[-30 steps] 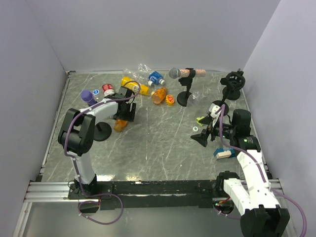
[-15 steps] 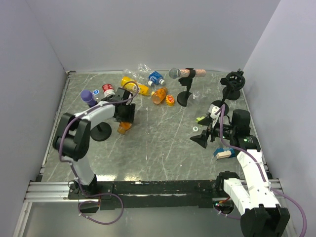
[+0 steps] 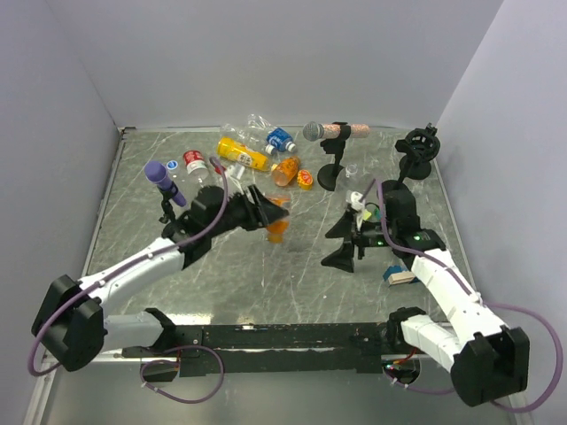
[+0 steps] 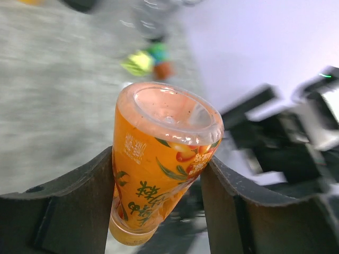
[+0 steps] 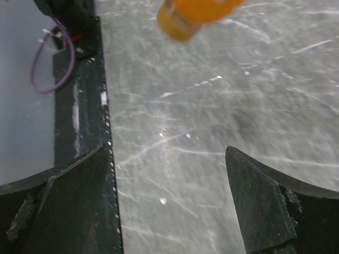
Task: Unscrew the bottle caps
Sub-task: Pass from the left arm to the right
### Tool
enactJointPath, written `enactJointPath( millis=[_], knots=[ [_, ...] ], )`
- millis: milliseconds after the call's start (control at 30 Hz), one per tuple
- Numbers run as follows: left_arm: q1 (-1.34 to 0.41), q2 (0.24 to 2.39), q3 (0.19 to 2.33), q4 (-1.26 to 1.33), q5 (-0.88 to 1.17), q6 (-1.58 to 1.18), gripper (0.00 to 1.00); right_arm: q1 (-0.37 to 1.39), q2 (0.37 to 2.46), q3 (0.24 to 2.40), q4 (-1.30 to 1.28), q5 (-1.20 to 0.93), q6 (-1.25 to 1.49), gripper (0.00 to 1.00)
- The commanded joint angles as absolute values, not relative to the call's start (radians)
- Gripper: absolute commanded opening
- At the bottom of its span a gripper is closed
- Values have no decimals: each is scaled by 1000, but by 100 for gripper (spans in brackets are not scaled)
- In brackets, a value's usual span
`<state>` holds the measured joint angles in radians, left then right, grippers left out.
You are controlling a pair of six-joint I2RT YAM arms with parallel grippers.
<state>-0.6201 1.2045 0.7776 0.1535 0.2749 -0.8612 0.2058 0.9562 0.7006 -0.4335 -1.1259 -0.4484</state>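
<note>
Top view: left gripper [image 3: 271, 216] clamped on an orange bottle [image 3: 277, 225] over mid-table [image 3: 266, 274]. Right gripper [image 3: 344, 243] close by, fingers wide apart, empty. Other bottles [image 3: 252, 150] lie in a cluster at the back.

Left wrist: orange bottle wedged between both fingers, base toward the lens.

Right wrist: jaws spread over bare table. Orange bottle blurred at the top edge, well clear of them.
</note>
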Motion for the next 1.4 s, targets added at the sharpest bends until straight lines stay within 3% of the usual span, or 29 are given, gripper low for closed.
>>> enactJointPath(
  millis=[0, 300, 633, 833, 967, 1067, 1100, 1200, 1367],
  knots=[
    [-753, 1215, 707, 538, 134, -1155, 30, 273, 989, 697, -162, -1073, -205, 98],
    [-910, 1313, 683, 715, -136, -1272, 29, 285, 1022, 617, 93, -902, 253, 99],
    [-960, 1358, 710, 716, -270, -1293, 27, 313, 1065, 604, 140, -980, 325, 99],
    [-996, 1397, 744, 726, -311, -1304, 27, 333, 1097, 617, 114, -963, 314, 93],
    [-1002, 1417, 752, 742, -313, -1305, 27, 344, 1112, 624, 103, -966, 305, 82],
    [-1003, 1416, 761, 729, -311, -1296, 27, 344, 1114, 632, 89, -951, 285, 61],
    [-1005, 1410, 759, 727, -314, -1295, 28, 344, 1114, 634, 86, -950, 279, 48],
    [-1005, 1393, 735, 742, -319, -1275, 32, 344, 1115, 641, 71, -956, 256, 28],
    [-1003, 1309, 669, 775, -319, -1194, 77, 344, 1109, 663, 20, -954, 183, 14]
  ],
)
